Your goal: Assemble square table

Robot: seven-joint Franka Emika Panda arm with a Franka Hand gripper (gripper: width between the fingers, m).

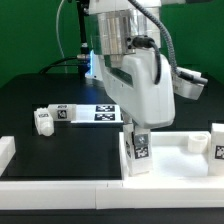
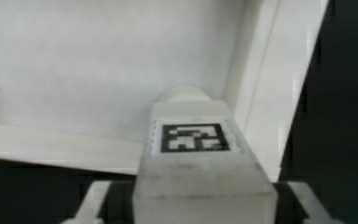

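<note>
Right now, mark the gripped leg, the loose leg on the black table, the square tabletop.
gripped leg [image 1: 139, 150]: exterior view, tag face.
loose leg [image 1: 42, 120]: exterior view, white body.
square tabletop [image 1: 172, 158]: exterior view, bare top surface.

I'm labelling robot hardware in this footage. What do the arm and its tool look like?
The arm is glossy white with rounded casings and a silvery cylindrical section higher up. Black cables run beside it. The tool is a white body ending in two pale grey fingers.

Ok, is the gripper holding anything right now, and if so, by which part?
Yes. The gripper holds a white table leg upright, its fingers clamped on the leg's upper end.
</note>
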